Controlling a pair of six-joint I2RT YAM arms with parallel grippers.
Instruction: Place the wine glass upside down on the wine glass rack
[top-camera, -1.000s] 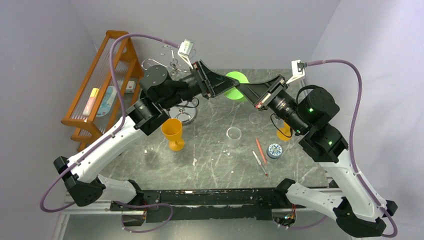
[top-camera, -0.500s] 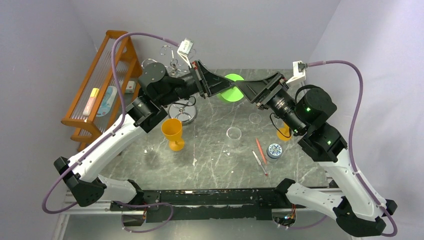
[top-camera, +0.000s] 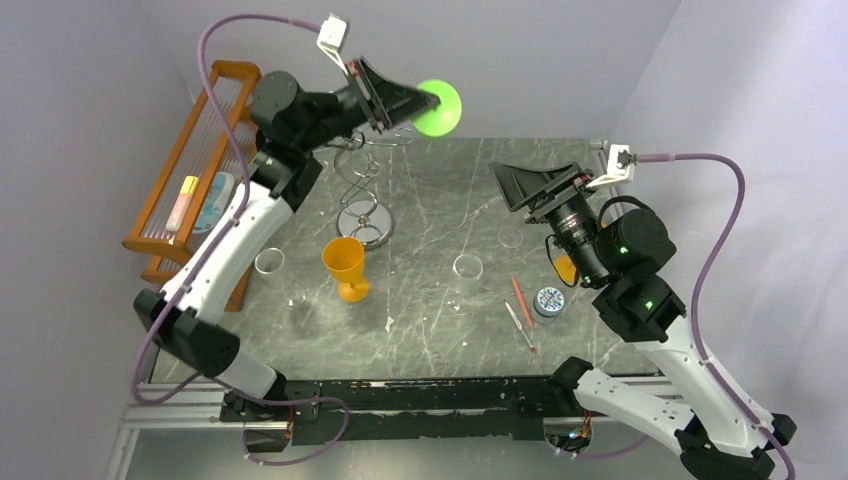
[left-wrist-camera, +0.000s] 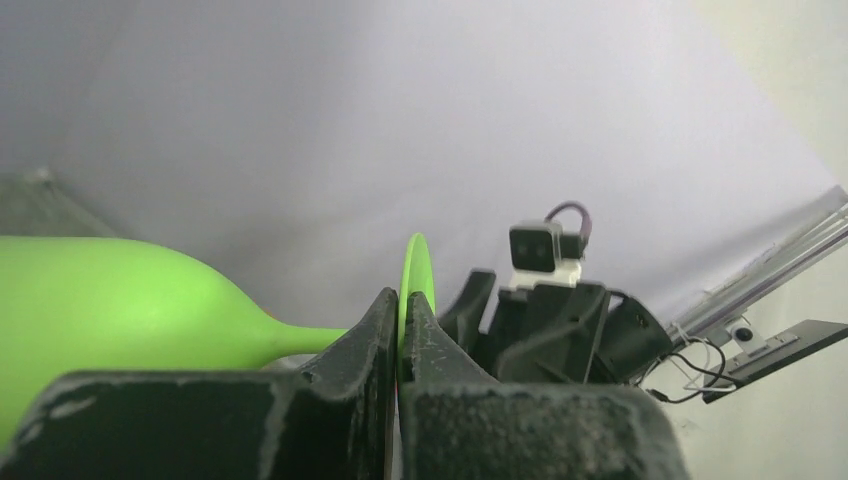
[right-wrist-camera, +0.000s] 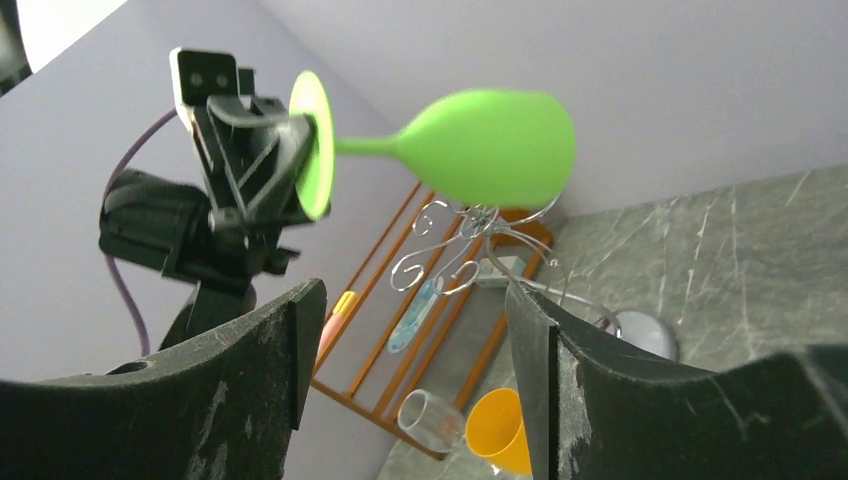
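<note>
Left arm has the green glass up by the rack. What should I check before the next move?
1. left gripper shut on the foot of the wine glass: ok.
2. right gripper open, apart from the glass: ok.
3. Glass upside down: ok, its foot is above the bowl.
4. wine glass rack standing upright: ok.
5. Foot lined up with a hook: cannot tell.

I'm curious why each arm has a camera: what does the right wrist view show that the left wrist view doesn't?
Only the right wrist view: the silver wire rack, the orange wooden rack, an orange goblet. Only the left wrist view: the right arm's wrist camera, seen head-on. Both: the green wine glass, held by its foot in the left gripper.
</note>
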